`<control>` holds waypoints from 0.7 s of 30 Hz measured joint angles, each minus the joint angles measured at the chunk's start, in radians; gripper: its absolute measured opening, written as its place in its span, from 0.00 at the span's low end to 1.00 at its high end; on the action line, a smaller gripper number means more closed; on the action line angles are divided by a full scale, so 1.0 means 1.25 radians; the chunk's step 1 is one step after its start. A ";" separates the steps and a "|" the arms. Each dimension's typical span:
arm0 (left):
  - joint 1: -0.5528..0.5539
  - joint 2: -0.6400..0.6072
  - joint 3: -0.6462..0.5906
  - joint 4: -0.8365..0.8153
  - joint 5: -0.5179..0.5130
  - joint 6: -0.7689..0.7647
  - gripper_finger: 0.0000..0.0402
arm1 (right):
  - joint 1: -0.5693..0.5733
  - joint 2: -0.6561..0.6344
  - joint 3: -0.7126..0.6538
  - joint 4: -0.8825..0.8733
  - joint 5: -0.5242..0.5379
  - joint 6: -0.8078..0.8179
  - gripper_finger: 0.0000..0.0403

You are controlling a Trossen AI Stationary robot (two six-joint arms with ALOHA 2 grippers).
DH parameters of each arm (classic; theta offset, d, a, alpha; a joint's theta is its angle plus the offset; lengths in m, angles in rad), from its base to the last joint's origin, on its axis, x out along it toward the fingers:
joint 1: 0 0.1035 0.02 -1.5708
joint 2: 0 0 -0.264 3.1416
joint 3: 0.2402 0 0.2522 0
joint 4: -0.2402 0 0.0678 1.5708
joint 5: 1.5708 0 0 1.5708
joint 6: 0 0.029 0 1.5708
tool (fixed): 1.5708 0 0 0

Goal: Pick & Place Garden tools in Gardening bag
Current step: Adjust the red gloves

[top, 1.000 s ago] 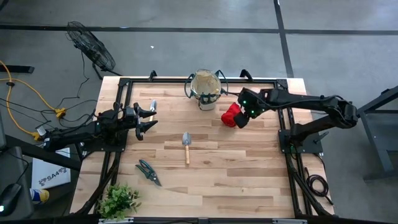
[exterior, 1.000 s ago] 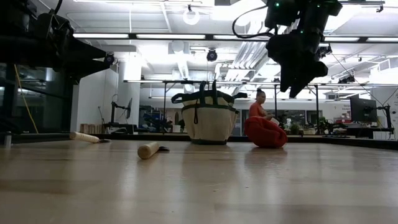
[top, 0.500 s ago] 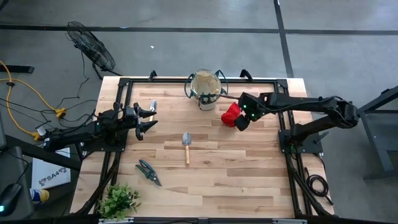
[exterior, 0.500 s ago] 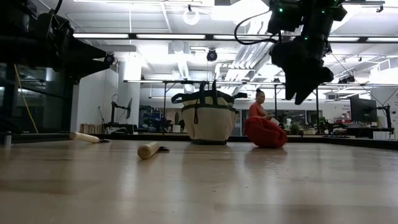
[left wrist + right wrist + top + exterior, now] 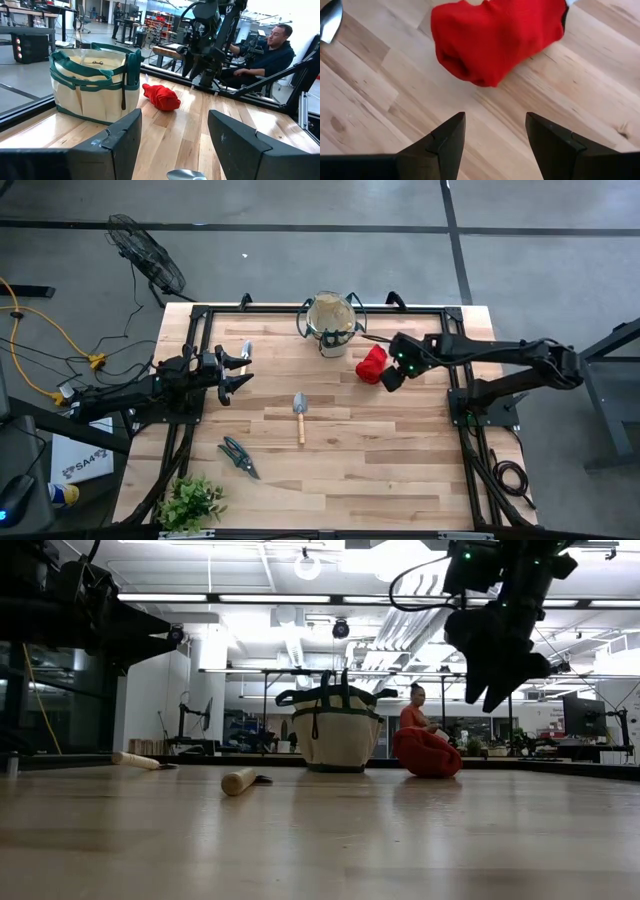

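The red cloth bundle (image 5: pixel 371 363) (image 5: pixel 495 37) lies on the wooden table, just right of the beige gardening bag (image 5: pixel 332 323) (image 5: pixel 336 730), which stands upright at the far middle. My right gripper (image 5: pixel 390 376) (image 5: pixel 495 137) hangs open above the table, pointing steeply down, just beside the bundle on its right near side, and touches nothing. A wooden-handled trowel (image 5: pixel 299 414) lies at mid-table and green-handled shears (image 5: pixel 238 456) lie nearer the front left. Another wooden-handled tool (image 5: pixel 247 350) lies by my left gripper (image 5: pixel 238 372), which waits open and level at the left.
A leafy green plant (image 5: pixel 190 502) stands at the near left corner. Black frame rails (image 5: pixel 455 395) run along the table's sides. Bare wood lies between the trowel and the right rail. A person (image 5: pixel 272 50) sits beyond the table's right side.
My right gripper has sunk a little and drifted toward the table's near edge beside the red bundle, rolling slightly about its own pointing line. Its fingers have stayed open. The bundle and the other tools have not moved.
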 joint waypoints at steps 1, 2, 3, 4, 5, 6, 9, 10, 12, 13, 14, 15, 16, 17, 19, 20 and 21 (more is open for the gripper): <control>0.000 0.000 0.000 0.000 0.000 0.000 0.56 | 0.000 -0.005 -0.007 0.001 0.000 0.005 0.50; 0.000 0.000 0.000 0.000 0.000 0.000 0.56 | 0.000 -0.010 -0.014 0.001 0.000 0.009 0.50; 0.000 0.000 0.000 0.000 0.000 0.000 0.56 | 0.000 -0.014 -0.020 0.000 0.000 0.009 0.50; 0.000 0.000 0.000 0.000 0.000 0.000 0.56 | 0.000 -0.017 -0.025 0.000 0.000 0.010 0.50; 0.000 0.000 0.000 0.000 0.000 0.000 0.56 | 0.000 -0.020 -0.029 0.002 0.000 0.010 0.50; 0.000 0.000 0.000 0.000 0.000 0.000 0.56 | 0.000 -0.023 -0.033 0.006 0.000 0.012 0.50; 0.000 0.000 0.000 0.000 0.000 0.000 0.56 | 0.000 -0.029 -0.036 0.010 0.002 0.029 0.50; 0.000 0.000 0.000 0.000 0.000 0.000 0.56 | 0.000 -0.032 -0.036 0.013 0.003 0.030 0.50; 0.000 0.000 0.000 0.000 0.000 0.000 0.56 | -0.001 -0.041 -0.036 0.016 0.004 0.030 0.50; 0.000 0.000 0.000 0.000 0.000 0.000 0.56 | -0.002 -0.047 -0.036 0.016 0.006 0.030 0.50; 0.000 0.000 0.000 0.000 0.000 0.000 0.56 | -0.002 -0.053 -0.036 0.016 0.013 0.029 0.50; 0.000 0.000 0.000 0.000 0.000 0.000 0.56 | -0.002 -0.057 -0.036 0.016 0.020 0.029 0.50; 0.000 0.000 0.000 0.000 0.000 0.000 0.56 | -0.002 -0.059 -0.036 0.017 0.025 0.029 0.50; 0.000 0.000 0.000 0.000 0.000 0.000 0.56 | -0.002 -0.060 -0.036 0.019 0.027 0.029 0.50; 0.000 0.000 0.000 0.000 0.000 0.000 0.56 | -0.002 -0.060 -0.036 0.023 0.027 0.029 0.50; 0.000 0.000 0.000 0.000 0.000 0.000 0.56 | -0.002 -0.059 -0.036 0.030 0.027 0.029 0.50; 0.000 0.000 0.000 0.000 0.000 0.000 0.56 | -0.002 -0.058 -0.036 0.041 0.027 0.029 0.50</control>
